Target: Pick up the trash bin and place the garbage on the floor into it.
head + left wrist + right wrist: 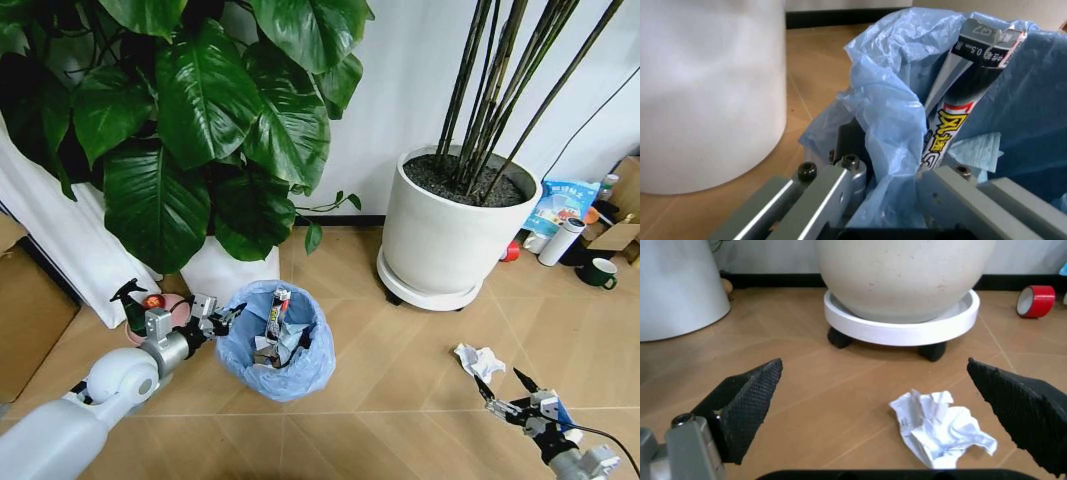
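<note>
The trash bin (278, 345), lined with a puffy light-blue bag (887, 105), stands on the floor (400, 350) in front of the leafy plant. My left gripper (226, 318) (897, 200) is shut on its left rim, one finger outside and one inside the bag. Garbage lies inside it: a long printed wrapper (959, 105) and paper scraps. A crumpled white paper wad (478, 360) (938, 429) lies on the floor to the right. My right gripper (505, 388) (883, 407) hangs open just short of the wad, one finger on each side of it.
A big white pot (455, 235) (903, 270) on a footed saucer stands behind the wad. The leafy plant's white pot (225, 268) (707, 90) is close behind the bin. A dark spray bottle (133, 305), a white flask (560, 242), a mug (602, 272) and red tape (1035, 301) sit nearby.
</note>
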`<state>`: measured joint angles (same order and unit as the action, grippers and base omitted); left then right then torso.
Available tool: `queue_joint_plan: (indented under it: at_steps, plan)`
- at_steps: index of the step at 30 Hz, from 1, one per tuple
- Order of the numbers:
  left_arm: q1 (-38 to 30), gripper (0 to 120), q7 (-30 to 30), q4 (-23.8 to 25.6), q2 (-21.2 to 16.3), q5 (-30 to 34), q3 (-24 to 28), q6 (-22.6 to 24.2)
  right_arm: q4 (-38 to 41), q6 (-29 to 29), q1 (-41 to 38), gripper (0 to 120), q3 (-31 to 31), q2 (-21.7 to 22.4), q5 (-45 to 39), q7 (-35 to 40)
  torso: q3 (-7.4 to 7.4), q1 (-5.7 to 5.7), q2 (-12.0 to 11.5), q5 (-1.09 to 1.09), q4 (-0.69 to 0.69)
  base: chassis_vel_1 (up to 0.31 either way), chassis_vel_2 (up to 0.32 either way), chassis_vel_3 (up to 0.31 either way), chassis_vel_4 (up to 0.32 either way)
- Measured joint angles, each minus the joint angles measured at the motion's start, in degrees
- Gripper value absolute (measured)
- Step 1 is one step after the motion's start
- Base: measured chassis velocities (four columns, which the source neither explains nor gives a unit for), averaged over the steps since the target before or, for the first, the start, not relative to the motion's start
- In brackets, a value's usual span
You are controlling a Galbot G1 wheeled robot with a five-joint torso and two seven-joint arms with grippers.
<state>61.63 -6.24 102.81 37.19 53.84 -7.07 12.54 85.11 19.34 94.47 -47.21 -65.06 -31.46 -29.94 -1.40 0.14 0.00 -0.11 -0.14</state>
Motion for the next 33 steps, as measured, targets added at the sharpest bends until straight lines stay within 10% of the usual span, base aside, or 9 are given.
queue_joint_plan:
  at_steps: [33]
  plan:
    - [-0.48, 0, -0.09, -0.13, 0.09, 0.1, 0.36, 0.03, -0.39, -0.06, -0.05, 100, -0.15, 0.45, -0.26, -0.33, 0.0, 0.0, 0.0, 0.0, -0.01, -0.056, -0.06, 0.055, 0.06]
